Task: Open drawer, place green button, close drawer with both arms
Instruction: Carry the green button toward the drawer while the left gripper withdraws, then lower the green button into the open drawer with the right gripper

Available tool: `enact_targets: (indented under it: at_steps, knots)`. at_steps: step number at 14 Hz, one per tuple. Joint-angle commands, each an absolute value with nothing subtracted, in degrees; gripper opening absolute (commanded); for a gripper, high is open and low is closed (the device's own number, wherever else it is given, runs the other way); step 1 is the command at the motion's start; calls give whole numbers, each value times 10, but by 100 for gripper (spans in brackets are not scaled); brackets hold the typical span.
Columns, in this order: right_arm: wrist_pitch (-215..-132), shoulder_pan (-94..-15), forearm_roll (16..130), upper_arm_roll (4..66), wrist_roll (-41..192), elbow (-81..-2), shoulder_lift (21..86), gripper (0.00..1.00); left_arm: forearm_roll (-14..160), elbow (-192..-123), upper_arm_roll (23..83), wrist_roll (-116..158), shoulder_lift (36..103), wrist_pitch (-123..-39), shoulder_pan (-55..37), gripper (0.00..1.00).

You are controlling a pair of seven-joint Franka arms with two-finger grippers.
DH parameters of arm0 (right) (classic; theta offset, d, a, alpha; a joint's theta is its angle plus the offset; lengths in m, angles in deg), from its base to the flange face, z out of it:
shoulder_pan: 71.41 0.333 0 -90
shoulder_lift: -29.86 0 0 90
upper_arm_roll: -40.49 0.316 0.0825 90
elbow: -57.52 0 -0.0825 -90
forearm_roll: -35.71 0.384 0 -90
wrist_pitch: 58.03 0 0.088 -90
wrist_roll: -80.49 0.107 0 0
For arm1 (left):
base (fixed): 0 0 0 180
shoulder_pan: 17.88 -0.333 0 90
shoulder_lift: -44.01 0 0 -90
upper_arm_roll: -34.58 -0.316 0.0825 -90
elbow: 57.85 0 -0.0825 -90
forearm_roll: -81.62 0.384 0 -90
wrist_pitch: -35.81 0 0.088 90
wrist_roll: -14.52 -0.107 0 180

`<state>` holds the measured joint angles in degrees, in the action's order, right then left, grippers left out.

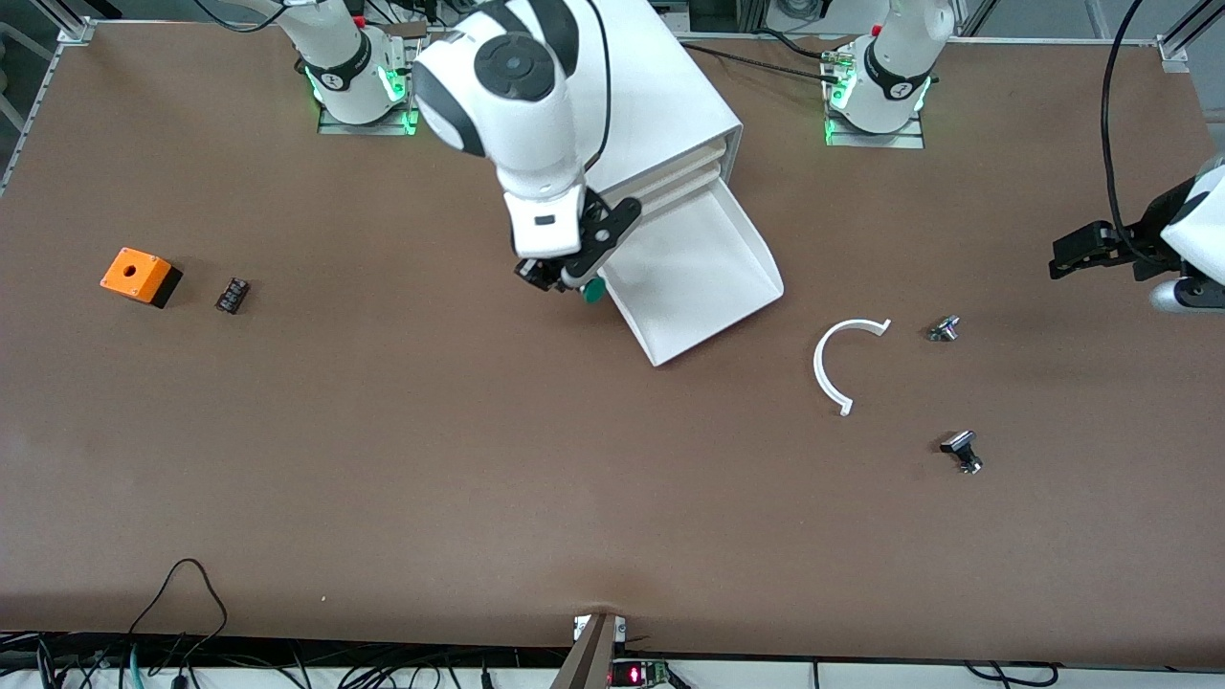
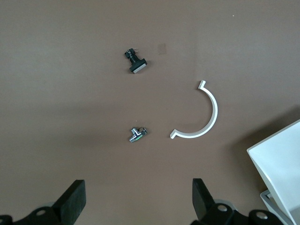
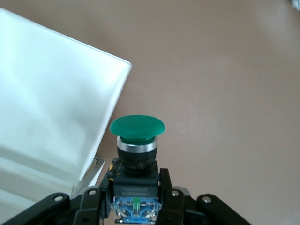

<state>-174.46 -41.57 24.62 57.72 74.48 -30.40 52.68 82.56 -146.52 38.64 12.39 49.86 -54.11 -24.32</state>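
Observation:
The bottom drawer (image 1: 703,287) stands pulled out of the white cabinet (image 1: 660,105), its tray bare inside. My right gripper (image 1: 572,277) hangs beside the drawer's side wall (image 3: 101,117), on the right arm's side, shut on the button (image 1: 594,291). The fingers (image 3: 165,185) clamp the button's black-blue body (image 3: 136,185), and its green cap (image 3: 137,126) points away from the gripper over brown table just outside the rim. My left gripper (image 1: 1064,260) waits up in the air at the left arm's end of the table, open with nothing between its fingers (image 2: 201,199).
A white C-shaped piece (image 1: 831,364) and two silver-black knobs (image 1: 944,329) (image 1: 963,452) lie between the drawer and the left arm's end. An orange box (image 1: 141,276) and a flat black ribbed block (image 1: 232,295) lie toward the right arm's end. Cables run along the near edge.

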Motion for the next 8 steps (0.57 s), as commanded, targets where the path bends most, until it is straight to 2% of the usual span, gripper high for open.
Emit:
enact_targets:
  at_steps: [1, 5, 8]
  knots:
    - [-1744, -396, 230, 574, 625, -277, 548, 29, 813, -1451, 377, 138, 496, -527, -239, 100]
    - [-1755, -374, 229, 574, 504, -245, 578, 29, 812, -1447, 377, 146, 496, -511, -237, 100]
    - [-1761, -348, 217, 573, 430, -191, 628, 29, 812, -1447, 377, 145, 497, -512, -237, 100]
